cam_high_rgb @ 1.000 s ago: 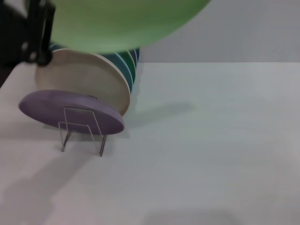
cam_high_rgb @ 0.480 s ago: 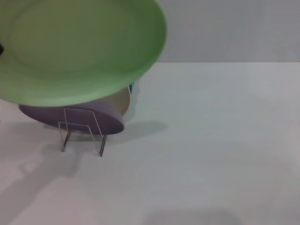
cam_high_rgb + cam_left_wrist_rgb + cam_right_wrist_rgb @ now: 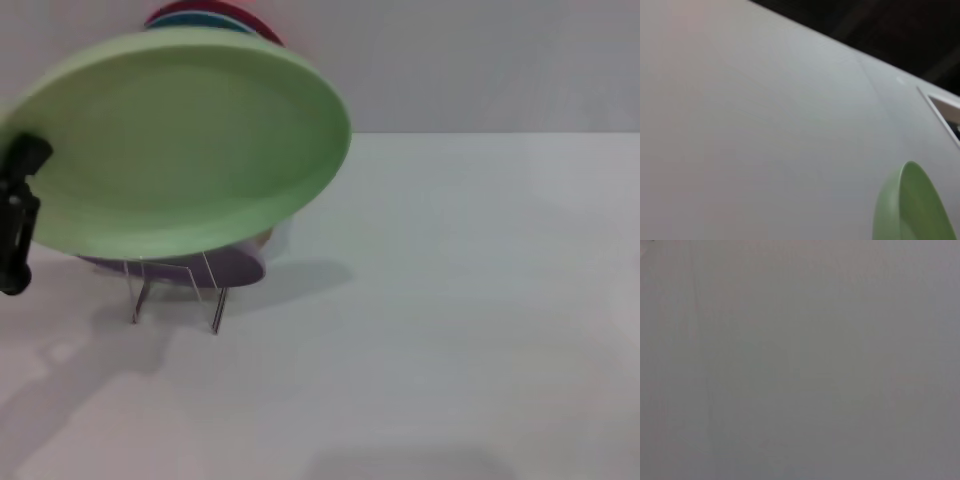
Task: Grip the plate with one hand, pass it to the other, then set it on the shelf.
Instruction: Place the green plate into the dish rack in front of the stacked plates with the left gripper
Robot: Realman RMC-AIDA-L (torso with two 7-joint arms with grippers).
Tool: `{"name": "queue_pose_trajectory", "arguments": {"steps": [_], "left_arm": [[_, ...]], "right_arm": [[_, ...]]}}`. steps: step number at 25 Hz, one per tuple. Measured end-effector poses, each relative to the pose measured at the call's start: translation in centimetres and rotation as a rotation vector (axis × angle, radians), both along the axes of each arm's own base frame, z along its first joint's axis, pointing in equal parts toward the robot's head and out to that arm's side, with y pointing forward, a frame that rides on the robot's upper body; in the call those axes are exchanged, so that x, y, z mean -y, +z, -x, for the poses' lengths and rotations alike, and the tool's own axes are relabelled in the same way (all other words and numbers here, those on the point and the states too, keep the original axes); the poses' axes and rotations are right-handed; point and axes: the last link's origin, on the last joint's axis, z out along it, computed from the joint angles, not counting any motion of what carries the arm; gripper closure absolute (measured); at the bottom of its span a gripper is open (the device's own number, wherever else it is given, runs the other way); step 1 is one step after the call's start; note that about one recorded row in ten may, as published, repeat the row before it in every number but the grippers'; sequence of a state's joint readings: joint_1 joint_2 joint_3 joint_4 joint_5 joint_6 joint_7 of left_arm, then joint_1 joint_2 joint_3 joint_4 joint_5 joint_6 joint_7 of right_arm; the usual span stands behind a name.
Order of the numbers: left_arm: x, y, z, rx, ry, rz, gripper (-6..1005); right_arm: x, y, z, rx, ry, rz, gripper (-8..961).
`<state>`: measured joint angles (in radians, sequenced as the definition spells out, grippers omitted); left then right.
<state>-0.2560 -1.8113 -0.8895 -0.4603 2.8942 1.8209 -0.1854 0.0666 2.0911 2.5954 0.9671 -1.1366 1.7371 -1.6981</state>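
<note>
White table (image 3: 450, 300), plate (image 3: 180, 140) hiding shelf (image 3: 175, 290)

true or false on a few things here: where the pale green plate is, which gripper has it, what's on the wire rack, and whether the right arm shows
1. The pale green plate is held up in the air above the wire rack. True.
2. The left gripper is at the plate's left edge in the head view. True.
3. The wire rack holds nothing. False: a lavender plate rests at it, with more plates stacked behind, mostly hidden.
4. The right gripper reaches in to take the plate. False: no right arm shows in the head view, and its wrist view shows only a plain grey surface.
5. The green plate lies flat on the table. False: it hangs tilted, clear of the table.
</note>
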Motion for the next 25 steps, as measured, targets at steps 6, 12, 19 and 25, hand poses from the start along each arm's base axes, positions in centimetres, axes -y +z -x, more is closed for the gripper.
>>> {"name": "queue_pose_trajectory", "arguments": {"steps": [6, 12, 19, 25], "left_arm": [[0.1, -0.4, 1.2, -0.05, 0.031, 0.037, 902], [0.2, -0.5, 1.7, -0.075, 0.043, 0.051, 900], [-2.9, -1.5, 0.8, -0.146, 0.032, 0.059, 897], [-5.1, -2.0, -0.9, -0.183, -0.021, 0.073, 895]], "right_arm": [[0.0, 0.0, 0.0, 0.0, -0.002, 0.001, 345], [-0.3, 0.0, 0.2, -0.001, 0.008, 0.004, 345], [-0.6, -0.1, 0.5, -0.002, 0.021, 0.016, 346], [-0.4, -0.1, 0.4, -0.009, 0.015, 0.019, 346]]}}
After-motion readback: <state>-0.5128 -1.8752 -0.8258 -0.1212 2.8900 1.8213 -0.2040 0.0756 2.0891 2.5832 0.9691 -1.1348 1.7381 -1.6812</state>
